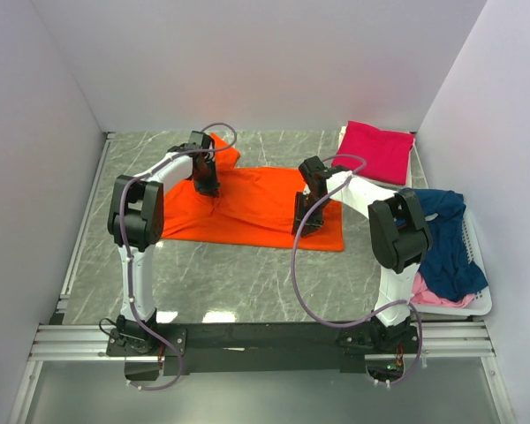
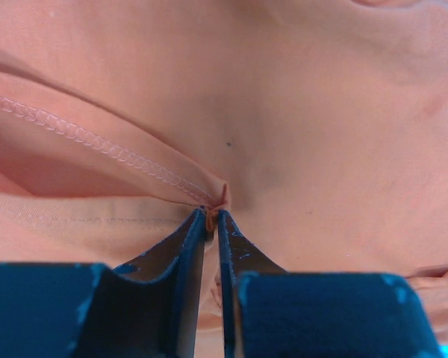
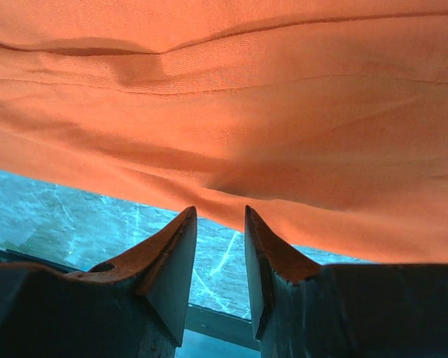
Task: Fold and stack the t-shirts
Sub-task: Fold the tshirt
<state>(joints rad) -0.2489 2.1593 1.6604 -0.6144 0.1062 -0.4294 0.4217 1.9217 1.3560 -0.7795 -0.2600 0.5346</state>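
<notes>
Grippers, two. Left gripper (image 2: 213,216): jaws pressed together on a small raised pinch of cloth, right where a stitched hem ends; the dark fingers (image 2: 185,250) meet at the tips with only a sliver between them further back. Cloth held: orange t-shirt (image 2: 299,112), which fills the whole left wrist view. In the top view the left gripper (image 1: 208,187) points down onto the shirt's 10 o'clock part, near a sleeve that sticks out toward 11 o'clock.

Right gripper (image 3: 219,216): jaws spread, nothing between them; grey marbled table (image 3: 75,216) shows through the gap. The orange t-shirt (image 3: 231,97) lies just beyond the tips, its edge running across at 12 o'clock of the fingers (image 3: 172,261). In the top view the right gripper (image 1: 306,225) stands at the shirt's 4 o'clock edge.

Orange t-shirt (image 1: 256,208): spread flat, lightly creased, at the centre of the table (image 1: 247,283).

Magenta t-shirt (image 1: 375,150): folded into a rectangle, at 1 o'clock of the table, apart from the orange one.

Basket (image 1: 480,305): white, at 3 to 4 o'clock, beside the right arm. Contents: navy t-shirt (image 1: 443,243), crumpled and draped on top; pale pink t-shirt (image 1: 437,298), only a bit showing beneath it at 6 o'clock.
</notes>
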